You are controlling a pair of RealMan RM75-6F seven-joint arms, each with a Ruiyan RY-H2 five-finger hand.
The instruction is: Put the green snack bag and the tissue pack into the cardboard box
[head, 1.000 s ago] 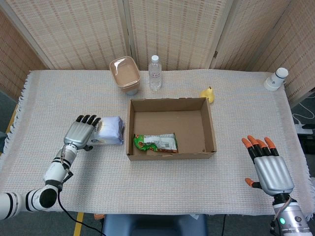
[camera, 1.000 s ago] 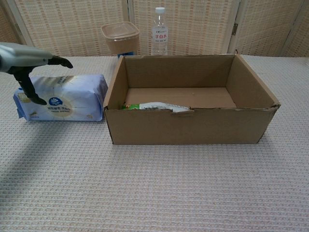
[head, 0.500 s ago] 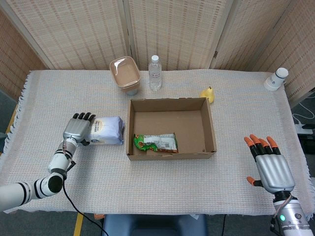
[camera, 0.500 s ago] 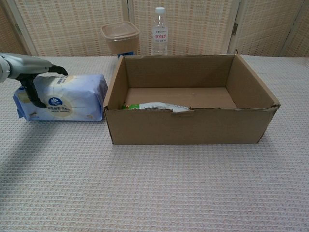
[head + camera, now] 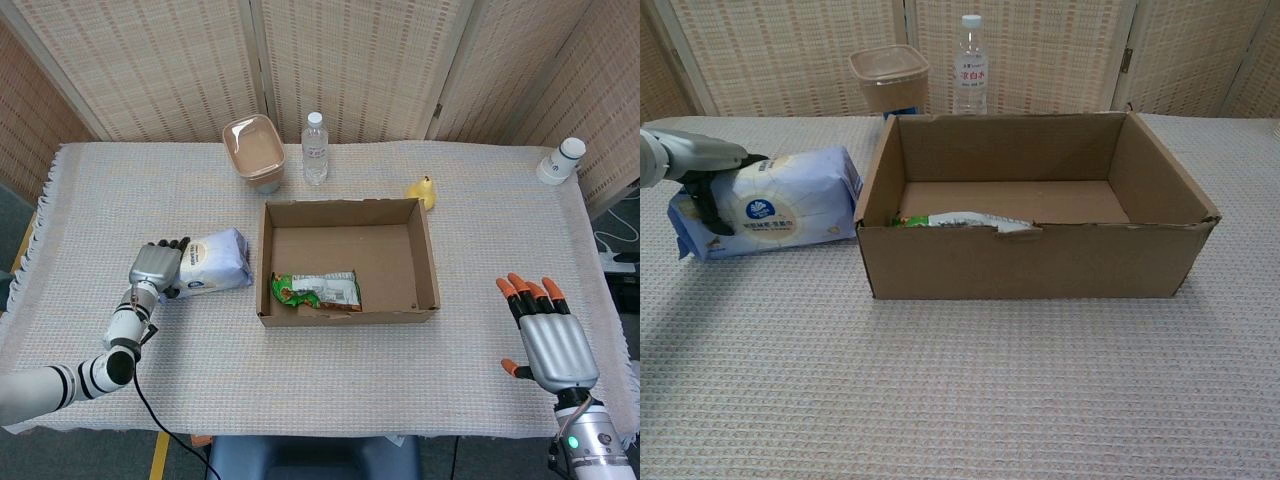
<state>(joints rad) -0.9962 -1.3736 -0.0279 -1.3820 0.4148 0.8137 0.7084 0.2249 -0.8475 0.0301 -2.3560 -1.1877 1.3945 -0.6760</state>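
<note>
Fingers (image 5: 172,245) of the left hand (image 5: 155,264) grip the tissue pack (image 5: 213,264) near the table's left edge; the right hand (image 5: 549,340) is empty, spread.
Chest view: pack tilted beside the cardboard box (image 5: 1040,262); green snack bag (image 5: 958,221) inside. Lift clear of the wall first.

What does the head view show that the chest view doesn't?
Only the head view shows the right hand, open above the table's near right edge, a yellow object behind the cardboard box, and a white bottle far right. The chest view adds nothing of its own. Both show the left hand gripping the tilted tissue pack, and the green snack bag inside the box.
</note>
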